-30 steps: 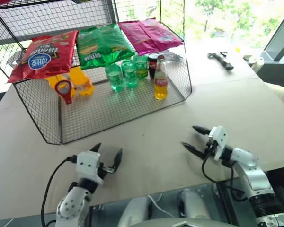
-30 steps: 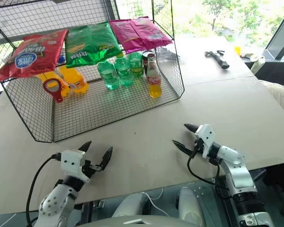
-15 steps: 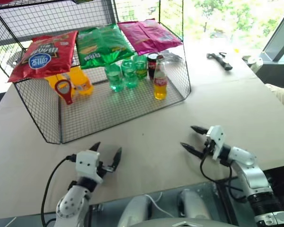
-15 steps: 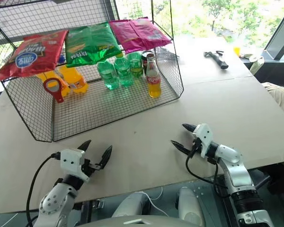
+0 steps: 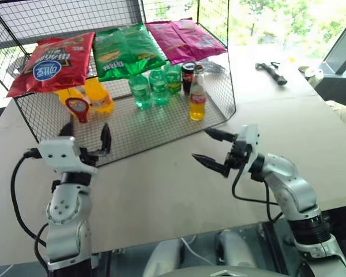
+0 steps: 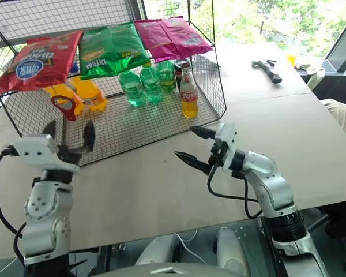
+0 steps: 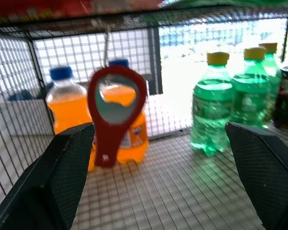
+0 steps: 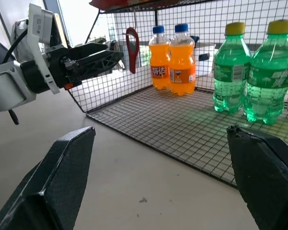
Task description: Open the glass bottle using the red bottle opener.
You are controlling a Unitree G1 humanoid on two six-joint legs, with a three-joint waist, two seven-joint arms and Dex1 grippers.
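Left gripper point(image 5: 85, 137), two black fingers on a white wrist housing, stands at the left of the head view, level with the front edge of the wire-mesh shelf rack point(image 5: 161, 124). Its fingers are spread wide and nothing lies between them. Right gripper point(image 5: 212, 149), at centre-right of the head view, is likewise spread wide and empty, its fingers pointing toward frame left, over the bare tan tabletop point(image 5: 161, 190).

Directly beyond the left gripper, in the upper-left part of the head view, the flat red bottle opener point(image 5: 76, 109) hangs on the rack. In the left wrist view the opener point(image 7: 116, 112) sits between the two fingers' lines of sight, long axis vertical, open loop end uppermost on a hook, in front of two stubby orange plastic bottles point(image 7: 69, 112).

The small clear glass bottle of yellow-orange drink point(image 5: 197, 98), red label at its middle, stands upright on the rack floor at upper centre of the head view, near the rack's right corner, beside green plastic bottles point(image 5: 150, 89).

Judgement: the left arm is the nearer to the opener; the right arm is the nearer to the bottle. The opener lies straight ahead of the left fingers, not yet touched.
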